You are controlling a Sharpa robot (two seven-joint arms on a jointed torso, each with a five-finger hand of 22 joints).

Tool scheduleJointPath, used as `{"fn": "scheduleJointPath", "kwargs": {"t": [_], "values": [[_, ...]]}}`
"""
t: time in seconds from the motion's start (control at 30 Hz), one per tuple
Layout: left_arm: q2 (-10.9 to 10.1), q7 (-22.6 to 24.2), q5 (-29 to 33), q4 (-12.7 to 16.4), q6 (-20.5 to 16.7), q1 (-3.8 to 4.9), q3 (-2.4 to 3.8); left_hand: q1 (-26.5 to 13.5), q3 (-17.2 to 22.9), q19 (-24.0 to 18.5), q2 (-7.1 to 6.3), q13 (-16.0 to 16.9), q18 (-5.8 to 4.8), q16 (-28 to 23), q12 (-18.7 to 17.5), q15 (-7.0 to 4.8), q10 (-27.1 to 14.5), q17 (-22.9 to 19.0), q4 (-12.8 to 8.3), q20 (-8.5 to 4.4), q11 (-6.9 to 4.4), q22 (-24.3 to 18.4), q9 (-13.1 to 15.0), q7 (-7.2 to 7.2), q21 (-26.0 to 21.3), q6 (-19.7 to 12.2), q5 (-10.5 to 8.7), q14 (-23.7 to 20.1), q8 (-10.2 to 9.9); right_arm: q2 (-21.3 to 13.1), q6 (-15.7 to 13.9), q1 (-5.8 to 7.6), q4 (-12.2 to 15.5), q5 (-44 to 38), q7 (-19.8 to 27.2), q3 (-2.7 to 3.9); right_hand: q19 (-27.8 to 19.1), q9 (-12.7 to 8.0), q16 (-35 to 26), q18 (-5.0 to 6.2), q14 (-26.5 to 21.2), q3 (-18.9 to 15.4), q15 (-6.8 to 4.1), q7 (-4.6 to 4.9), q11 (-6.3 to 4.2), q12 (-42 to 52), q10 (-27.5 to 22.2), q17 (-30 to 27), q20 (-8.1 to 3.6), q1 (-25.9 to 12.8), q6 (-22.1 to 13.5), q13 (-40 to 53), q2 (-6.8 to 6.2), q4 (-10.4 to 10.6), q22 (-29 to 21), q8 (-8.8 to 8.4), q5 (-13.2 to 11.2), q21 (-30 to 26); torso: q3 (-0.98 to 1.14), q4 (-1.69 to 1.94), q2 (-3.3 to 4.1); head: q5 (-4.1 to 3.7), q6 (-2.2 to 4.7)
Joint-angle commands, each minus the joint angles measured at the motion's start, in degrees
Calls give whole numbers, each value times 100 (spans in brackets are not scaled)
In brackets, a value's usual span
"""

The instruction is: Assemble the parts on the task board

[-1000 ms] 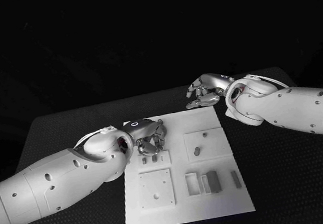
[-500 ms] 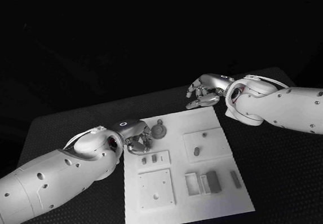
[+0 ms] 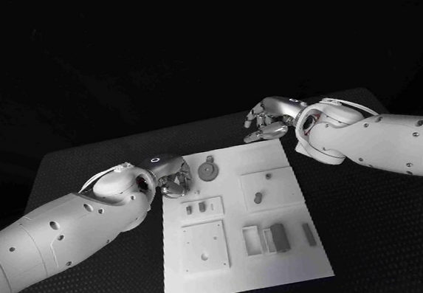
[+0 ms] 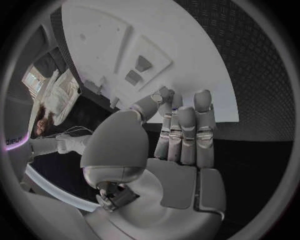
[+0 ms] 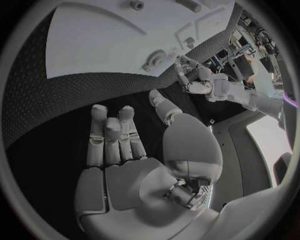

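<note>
Round grey part (image 3: 208, 171) lies flat on task board (image 3: 295, 268), stub toward the far edge (no long axis). Left hand (image 3: 170, 181) released beside it; right hand (image 3: 269, 119) loosely spread, empty.

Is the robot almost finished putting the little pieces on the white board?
Probably not yet. Some small pieces already stand in the square plates of the task board, like the pegs. A round part lies loose near the far edge, beside the left robot hand, which holds nothing. The right robot hand hovers off the board, empty too. The bars near the open frame seem still to be placed.
</note>
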Motion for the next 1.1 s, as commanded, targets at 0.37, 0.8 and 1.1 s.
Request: {"fn": "scheduleJointPath", "kwargs": {"t": [0.37, 0.8, 1.1], "values": [[26, 119, 103, 110, 34, 1, 2, 5, 25, -6, 52, 9, 397, 34, 9, -13, 32, -8, 0, -43, 1, 115, 7, 15, 25, 45, 21, 34, 31, 3, 57, -8, -3, -16, 48, 3, 4, -9, 19, 70, 30, -13, -20, 106, 11, 27, -38, -6, -21, -49, -54, -12, 24, 10, 87, 31, 19, -28, 12, -5, 1, 5, -11], [19, 147, 189, 174, 17, 0, 2, 4, 27, -9, 57, 9, 393, 34, 5, -15, 39, -9, -1, -46, 0, 113, 7, 15, 21, 47, 21, 36, 32, 7, 55, -11, -4, -16, 49, 3, 5, -10, 19, 70, 31, -14, -20, 106, 11, 29, -38, -7, -21, -49, -54, -15, 25, 8, 87, 32, 20, -28, 10, -6, 1, 1, -9], [45, 150, 189, 136, 76, 0, 1, 4, 29, -15, 60, 9, 389, 33, 2, -16, 43, -10, -3, -47, -1, 110, 8, 14, 15, 46, 21, 36, 32, 5, 53, -11, 0, -16, 49, 3, 5, -11, 19, 70, 31, -14, -20, 106, 11, 30, -39, -7, -21, -48, -55, -16, 27, 6, 87, 33, 19, -28, 10, -3, 1, 3, -12]]}}
